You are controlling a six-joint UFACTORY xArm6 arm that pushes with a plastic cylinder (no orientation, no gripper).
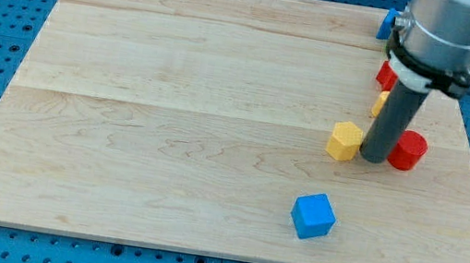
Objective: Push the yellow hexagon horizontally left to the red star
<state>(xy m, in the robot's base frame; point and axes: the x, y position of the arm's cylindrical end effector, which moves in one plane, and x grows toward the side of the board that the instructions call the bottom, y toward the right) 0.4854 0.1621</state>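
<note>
Contact looks made: with no claw fitted and nothing gripped, the rod's tip (374, 159) stands just right of the yellow hexagon (344, 140) on the worktop (168, 140), so a level, centred leftward shove should prevent it slipping aside.

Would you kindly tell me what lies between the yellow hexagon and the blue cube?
Only bare board lies between the yellow hexagon and the blue cube in the camera view.

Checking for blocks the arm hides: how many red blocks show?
2: a red cylinder block right of my tip, and a red block partly behind the arm, shape unclear. More may be hidden.
</note>
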